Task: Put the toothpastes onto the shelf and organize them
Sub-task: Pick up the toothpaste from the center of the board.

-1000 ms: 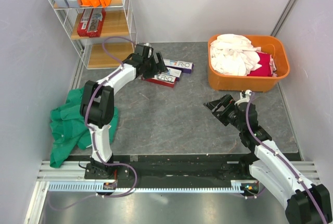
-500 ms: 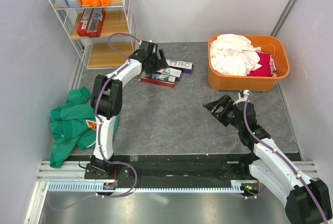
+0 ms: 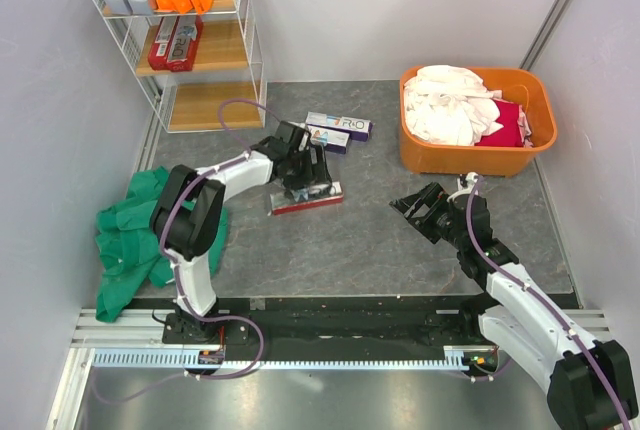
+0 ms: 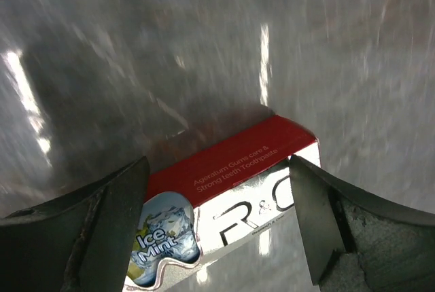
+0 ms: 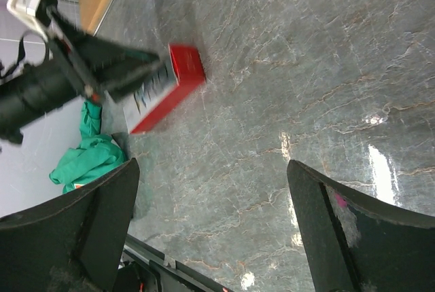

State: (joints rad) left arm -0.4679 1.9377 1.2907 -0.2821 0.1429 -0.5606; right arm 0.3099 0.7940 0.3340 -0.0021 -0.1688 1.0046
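A grey marbled table (image 3: 380,240) sits between pale walls (image 3: 400,10). Left of its centre, the left gripper (image 4: 217,170) clamps a red-and-silver toothpaste carton (image 3: 305,199) lettered "Ice Mint". The right gripper (image 5: 212,164) hovers with fingers spread wide.

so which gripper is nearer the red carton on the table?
Left. The left gripper clamps the red carton, a finger on each side; the right gripper is open, well off to the carton's right.

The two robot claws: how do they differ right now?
The left gripper is closed on a red toothpaste carton; the right gripper is open and holds nothing. The left sits toward the shelf; the right sits nearer the orange tub. Both are dark two-finger grippers over the grey table.
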